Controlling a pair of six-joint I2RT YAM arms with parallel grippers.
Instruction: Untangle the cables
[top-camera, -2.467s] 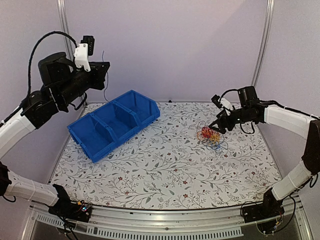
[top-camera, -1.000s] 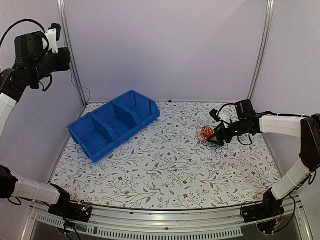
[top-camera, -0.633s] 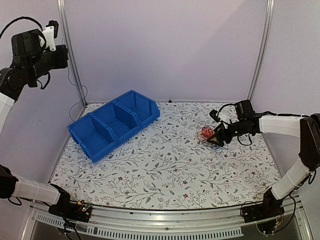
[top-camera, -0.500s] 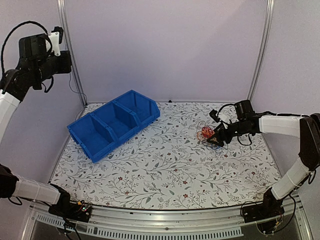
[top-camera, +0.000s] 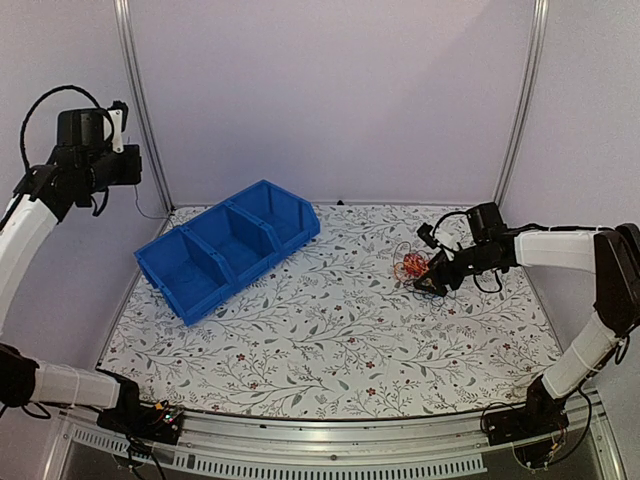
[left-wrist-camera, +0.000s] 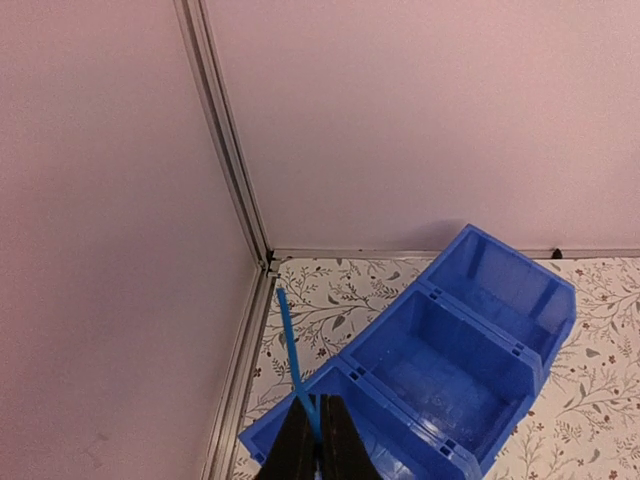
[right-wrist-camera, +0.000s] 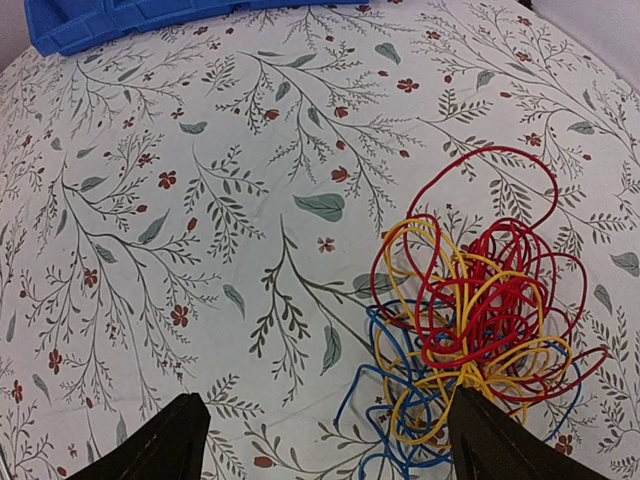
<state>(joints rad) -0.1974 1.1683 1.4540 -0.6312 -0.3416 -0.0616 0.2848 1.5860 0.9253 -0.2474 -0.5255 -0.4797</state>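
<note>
The cables are a small tangle (top-camera: 413, 266) of red, yellow and blue wire loops on the floral table at the right. In the right wrist view, the tangle (right-wrist-camera: 470, 330) lies just in front of my right gripper (right-wrist-camera: 335, 440), which is open wide. Its right finger (right-wrist-camera: 495, 445) hovers over the tangle's near edge. In the top view the right gripper (top-camera: 432, 276) is low over the table at the tangle. My left gripper (left-wrist-camera: 319, 405) is shut on one thin blue cable (left-wrist-camera: 290, 340). It is held high at the far left (top-camera: 128, 166), above the bin's left end.
A blue three-compartment bin (top-camera: 228, 245) stands slantwise at the back left; its compartments look empty in the left wrist view (left-wrist-camera: 450, 370). Metal frame posts (top-camera: 140, 110) and purple walls close in the back and sides.
My left arm has come down and to the left with the blue cable in its jaws. My right gripper has stayed at the tangle, barely shifting.
</note>
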